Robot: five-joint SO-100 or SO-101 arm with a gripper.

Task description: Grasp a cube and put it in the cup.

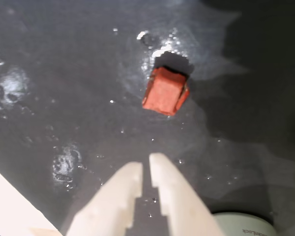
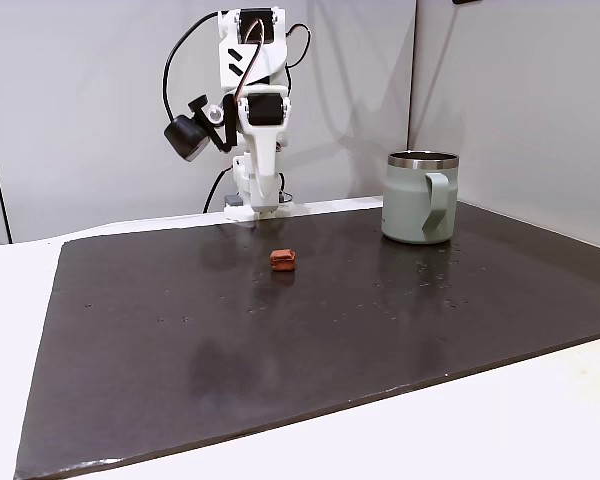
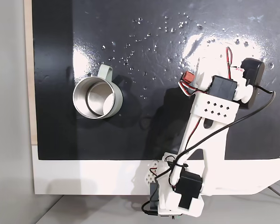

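The cube (image 1: 165,91) is a small reddish-brown block lying tilted on the dark mat, ahead of my gripper (image 1: 146,168) and slightly to its right. My two white fingers stand almost together with nothing between them. In a fixed view the cube (image 2: 283,260) sits in front of the arm, whose gripper (image 2: 265,209) points down near the mat's far edge. The cup (image 2: 410,205), a sage-green mug with a steel rim, stands upright at the back right, well apart from the cube. From above, the cube (image 3: 188,77) peeks out beside the arm and the cup (image 3: 75,97) looks empty.
The dark, glossy mat (image 2: 280,350) covers most of the white table (image 2: 500,420). A pale strip (image 1: 10,206) crosses the wrist view's lower left corner. The cup's green side shows at the wrist view's bottom right. The arm's base (image 3: 177,186) sits on the white border.
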